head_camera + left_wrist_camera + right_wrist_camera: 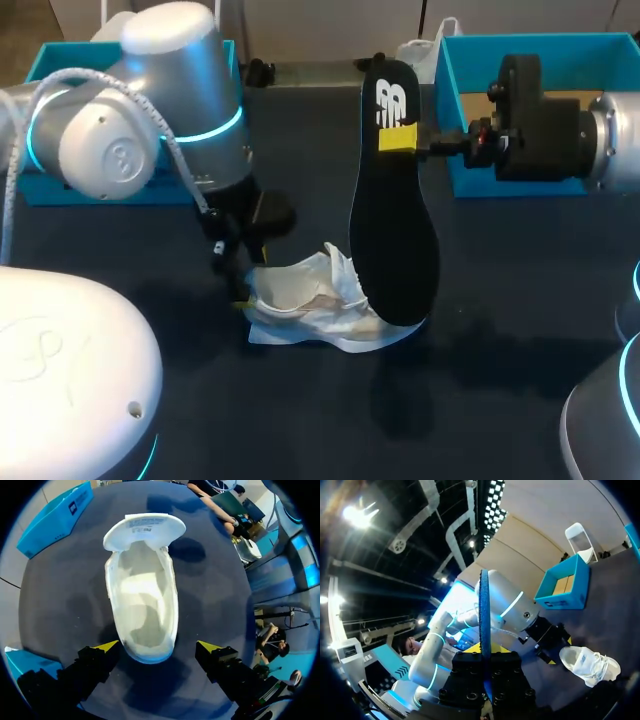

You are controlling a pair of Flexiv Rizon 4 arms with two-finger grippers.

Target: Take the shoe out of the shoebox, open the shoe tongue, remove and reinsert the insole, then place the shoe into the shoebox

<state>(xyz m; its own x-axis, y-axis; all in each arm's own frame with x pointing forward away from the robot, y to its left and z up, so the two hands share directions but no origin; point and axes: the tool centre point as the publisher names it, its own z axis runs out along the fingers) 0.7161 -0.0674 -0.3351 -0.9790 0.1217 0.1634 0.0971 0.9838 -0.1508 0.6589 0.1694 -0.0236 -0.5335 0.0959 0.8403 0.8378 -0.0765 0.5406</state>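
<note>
right claw point(402, 140) pinching black insole point(392, 230) near its upper end; insole hangs upright below claw, lower end by white shoe point(145, 595). left claw point(157, 647) spread, fingers either side of shoe heel, not touching. shoe on table point(60, 605), tongue folded out ahead of left claw.

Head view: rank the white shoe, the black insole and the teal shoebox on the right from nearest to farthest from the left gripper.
1. The white shoe: right at the left gripper, its heel between the open fingers.
2. The black insole: just past the shoe, held upright in the right gripper.
3. The teal shoebox: farthest, at the back right.
</note>
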